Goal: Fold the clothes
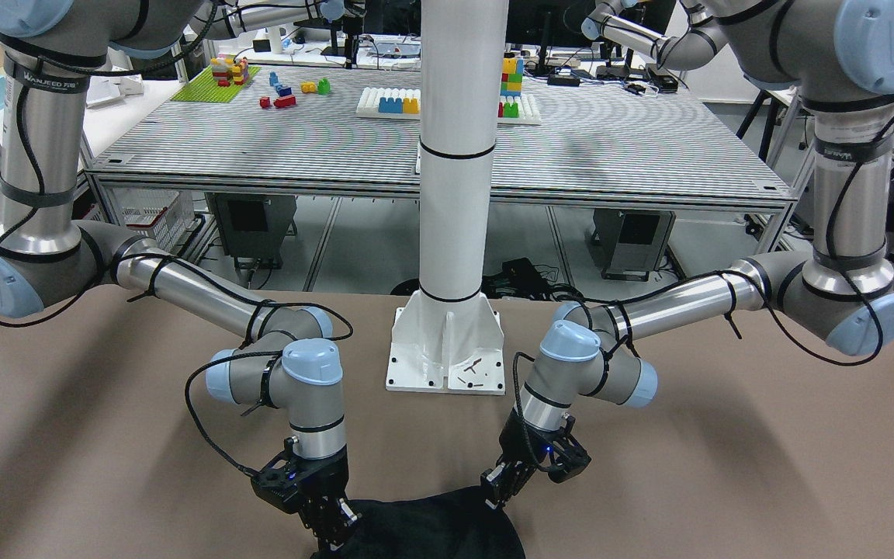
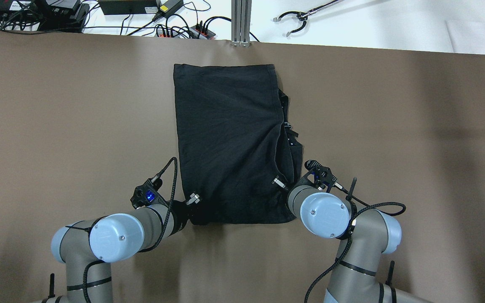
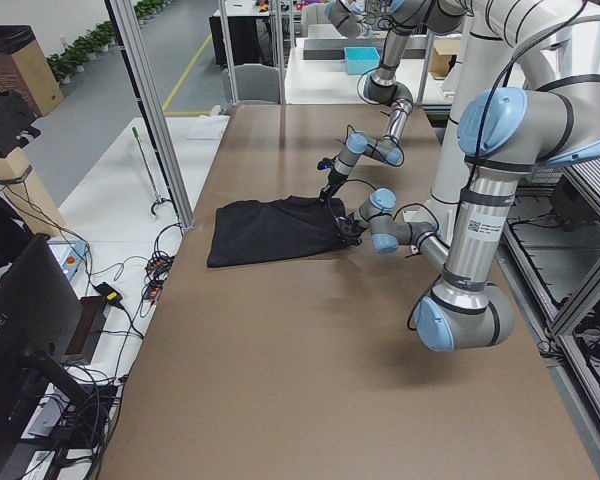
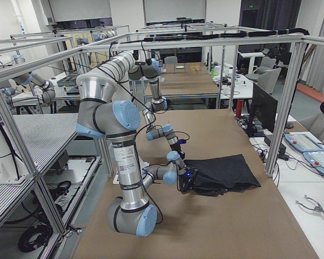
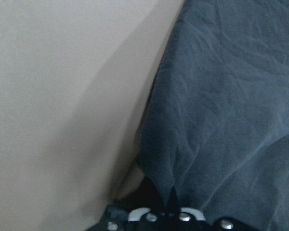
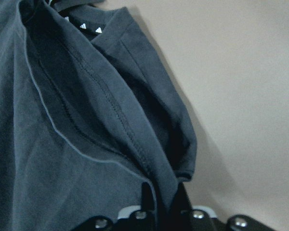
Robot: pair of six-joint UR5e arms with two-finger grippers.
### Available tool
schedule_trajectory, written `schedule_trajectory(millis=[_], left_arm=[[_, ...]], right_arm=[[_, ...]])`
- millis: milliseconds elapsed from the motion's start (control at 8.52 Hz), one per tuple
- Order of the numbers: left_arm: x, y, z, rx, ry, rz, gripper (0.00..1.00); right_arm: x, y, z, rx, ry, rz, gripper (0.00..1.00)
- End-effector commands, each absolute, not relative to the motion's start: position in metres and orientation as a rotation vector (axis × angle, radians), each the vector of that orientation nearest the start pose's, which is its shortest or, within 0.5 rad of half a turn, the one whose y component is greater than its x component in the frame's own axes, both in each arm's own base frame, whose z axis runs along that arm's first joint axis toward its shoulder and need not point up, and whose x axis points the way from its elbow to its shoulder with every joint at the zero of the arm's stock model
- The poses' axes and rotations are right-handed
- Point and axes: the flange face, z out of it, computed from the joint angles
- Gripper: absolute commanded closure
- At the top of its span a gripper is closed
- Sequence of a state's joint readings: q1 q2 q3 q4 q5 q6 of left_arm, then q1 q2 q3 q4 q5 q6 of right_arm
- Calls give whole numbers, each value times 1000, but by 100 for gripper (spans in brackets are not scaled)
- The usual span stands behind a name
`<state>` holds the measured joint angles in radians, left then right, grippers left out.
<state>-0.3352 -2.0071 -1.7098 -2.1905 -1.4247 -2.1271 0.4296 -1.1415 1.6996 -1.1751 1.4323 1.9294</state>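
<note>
Plain black soft fabric piece (image 2: 230, 143) flat on brown desk (image 2: 57, 126), long axis running away from robot. Near corners: left claw (image 2: 191, 203) clamped on one, right claw still closing on the other.

Fingers (image 5: 156, 196): at the bottom edge of the view, drawn together with no gap visible between the tips. A pinch of the dark garment (image 5: 226, 110) is caught between them.

Garment: from the pinch, creases fan out ahead and to the right of the fingers. The fabric fills the whole area ahead-right of the fingers. Its surface is plain and wrinkled, with no print visible. Its edge runs away from the fingers, leaning to the right.

Desk (image 5: 48, 82): pale and bare, to the left of the fingers and ahead of them. A soft shadow (image 5: 118, 139) lies on it along the garment's edge. A small pale patch of desk shows just left of the fingers, beneath that edge.
</note>
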Motion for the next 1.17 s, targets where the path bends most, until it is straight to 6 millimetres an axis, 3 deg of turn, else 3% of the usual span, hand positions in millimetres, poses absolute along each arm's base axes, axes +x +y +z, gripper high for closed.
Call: schedule_trajectory(millis=[0,352,469,587,704,822,939,1056], left_arm=[[551,-350,274,2,1251,-855,100],[513,-335,256,5,1310,-814,100],[491,-313,252,-29,1334,-781,100],[460,-263,244,-74,1361,-720,100],[414,-240,212,-96,1362,-696,100],[394,-235,184,-91,1324,-693,100],[399,-254,158,-34,1318,-662,100],[406,-287,152,34,1290,-678,100]], right_arm=[[-512,-398,314,170,-992,791,100],[-488,-370,289,152,-1052,762,100],[-480,-320,289,114,-1056,699,100],[-449,-280,276,100,-1072,659,100],[-418,-249,253,66,-1082,644,100],[-397,-243,231,60,-1085,648,100],[-393,-245,225,64,-1084,651,100],[-399,-257,228,84,-1064,663,100]])
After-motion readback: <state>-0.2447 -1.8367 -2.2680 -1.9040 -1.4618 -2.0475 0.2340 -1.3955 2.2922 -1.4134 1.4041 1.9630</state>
